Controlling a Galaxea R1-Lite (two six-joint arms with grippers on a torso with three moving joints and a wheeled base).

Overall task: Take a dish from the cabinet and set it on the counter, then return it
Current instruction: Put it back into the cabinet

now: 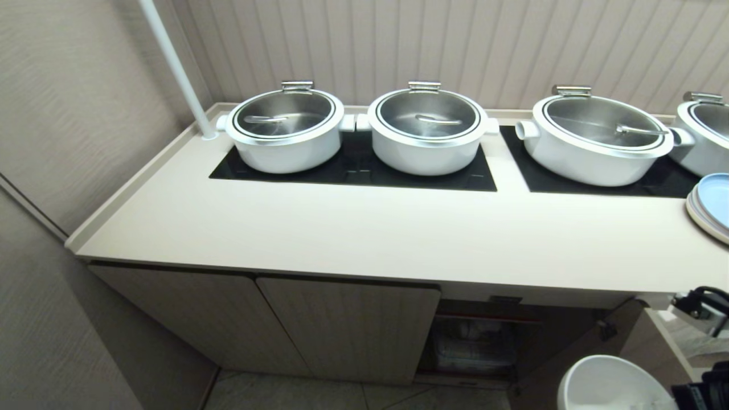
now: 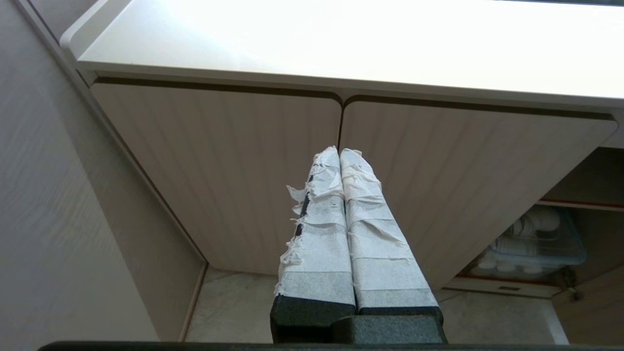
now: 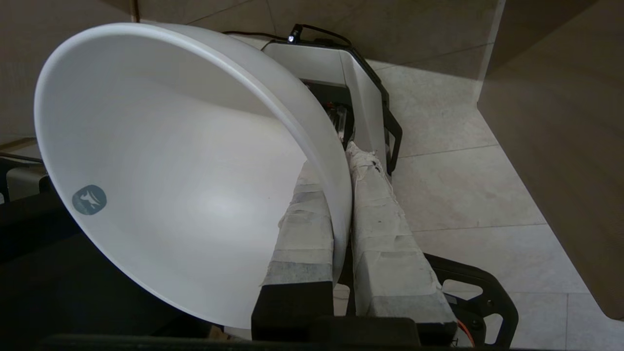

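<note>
- Right wrist view: the dish (image 3: 170,161) is pinched by its rim in my right jaws (image 3: 341,161), low beside the open cabinet (image 1: 478,341).
- The worktop (image 1: 364,239) lies above and ahead, so I judge lifting comes next.
- Left jaws (image 2: 340,152) together, idle.

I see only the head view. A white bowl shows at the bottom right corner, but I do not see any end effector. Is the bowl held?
Observer: Yes. The right wrist view shows the right end effector shut on the rim of the dish, one finger inside and one outside.
Operator: And the left one?
Observer: The left end effector is shut and empty, pointing toward the closed cabinet doors.
Operator: The open compartment is dark for me. What is inside?
Observer: A clear plastic box holding stacked white cups, below a red-edged shelf.
</note>
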